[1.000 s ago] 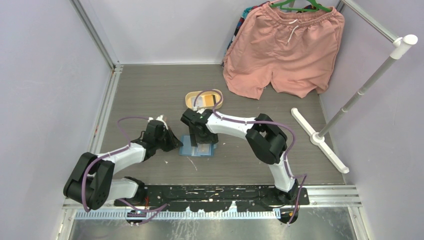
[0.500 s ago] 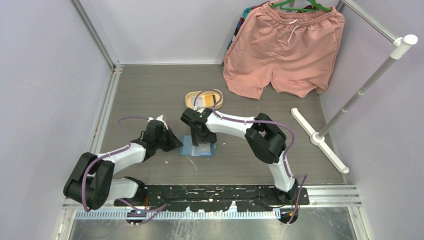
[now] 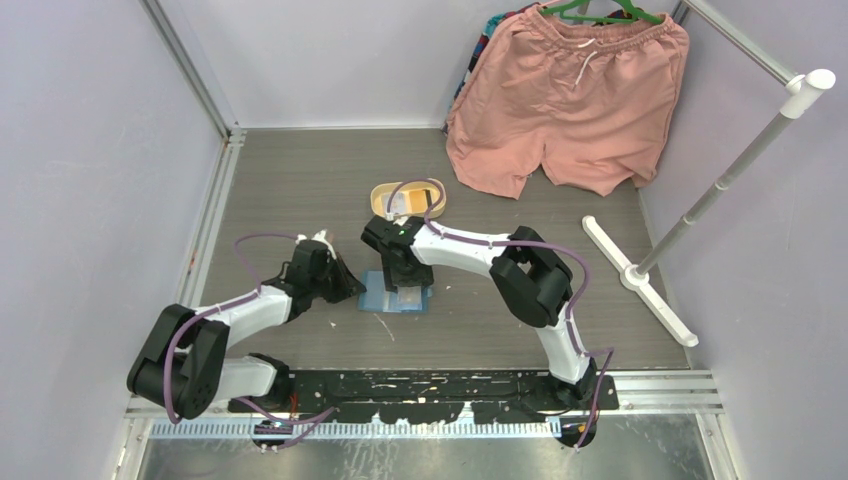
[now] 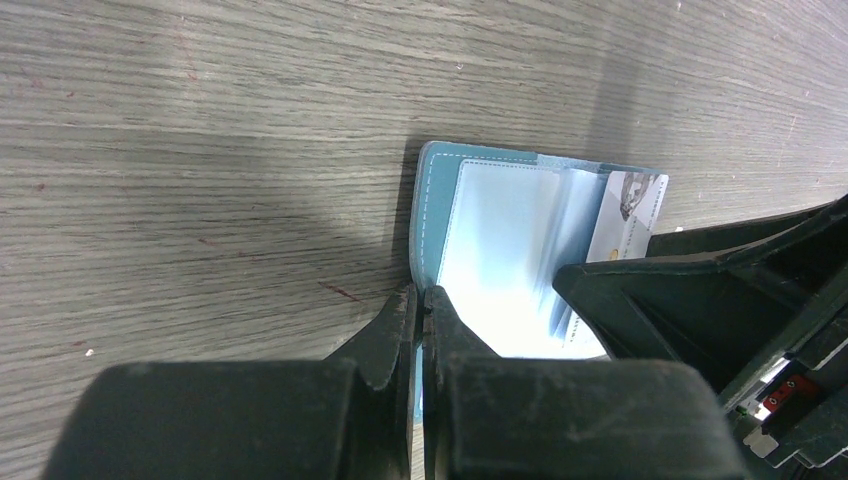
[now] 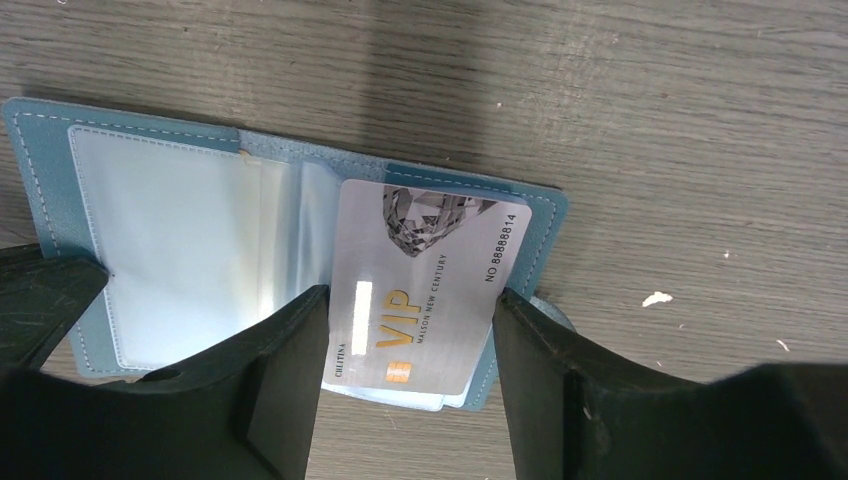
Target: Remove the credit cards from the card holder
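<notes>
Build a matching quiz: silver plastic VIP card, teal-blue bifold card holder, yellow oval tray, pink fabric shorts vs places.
1 silver plastic VIP card
2 teal-blue bifold card holder
3 yellow oval tray
4 pink fabric shorts

A on green hanger
B in right gripper
C open flat, left gripper at edge
D on table beyond card holder

Pairs: 1-B, 2-C, 3-D, 4-A

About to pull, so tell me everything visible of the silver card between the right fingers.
The silver card is thin, glossy plastic with gold VIP lettering, a grey gem graphic, a printed number and a small gold chip. It lies flat, slightly askew, on the right half of the open card holder. The right gripper is closed against its two long edges.
</notes>
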`<action>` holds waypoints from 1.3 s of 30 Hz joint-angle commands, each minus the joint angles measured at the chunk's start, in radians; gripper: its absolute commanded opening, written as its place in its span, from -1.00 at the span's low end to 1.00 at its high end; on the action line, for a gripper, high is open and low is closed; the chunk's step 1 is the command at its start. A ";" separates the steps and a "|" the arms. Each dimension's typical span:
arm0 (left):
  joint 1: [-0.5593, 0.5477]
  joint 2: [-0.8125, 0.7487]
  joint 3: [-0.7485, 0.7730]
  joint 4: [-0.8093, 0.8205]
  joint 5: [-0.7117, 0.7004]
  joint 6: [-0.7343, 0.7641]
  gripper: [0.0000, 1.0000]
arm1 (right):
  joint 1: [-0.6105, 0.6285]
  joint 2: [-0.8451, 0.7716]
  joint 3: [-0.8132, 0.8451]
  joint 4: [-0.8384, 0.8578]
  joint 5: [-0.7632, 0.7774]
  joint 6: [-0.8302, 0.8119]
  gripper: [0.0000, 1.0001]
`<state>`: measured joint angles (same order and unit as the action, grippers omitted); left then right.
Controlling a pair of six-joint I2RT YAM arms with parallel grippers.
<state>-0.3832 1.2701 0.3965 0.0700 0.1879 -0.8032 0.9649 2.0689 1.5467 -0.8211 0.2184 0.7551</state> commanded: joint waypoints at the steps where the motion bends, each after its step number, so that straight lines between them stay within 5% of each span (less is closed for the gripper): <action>1: 0.004 0.018 0.009 -0.034 -0.022 0.030 -1.00 | 0.002 -0.043 0.047 -0.030 0.044 -0.016 -0.24; 23: 0.005 -0.001 0.001 -0.049 -0.028 0.033 -1.00 | -0.044 -0.053 0.231 -0.125 0.131 -0.115 -0.25; 39: 0.004 -0.017 0.010 -0.068 -0.049 0.047 -1.00 | -0.196 0.198 0.714 -0.186 0.102 -0.230 -0.25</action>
<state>-0.3832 1.2640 0.3981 0.0612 0.1833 -0.7967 0.7959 2.2063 2.1460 -0.9787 0.3286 0.5713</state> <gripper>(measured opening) 0.012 0.628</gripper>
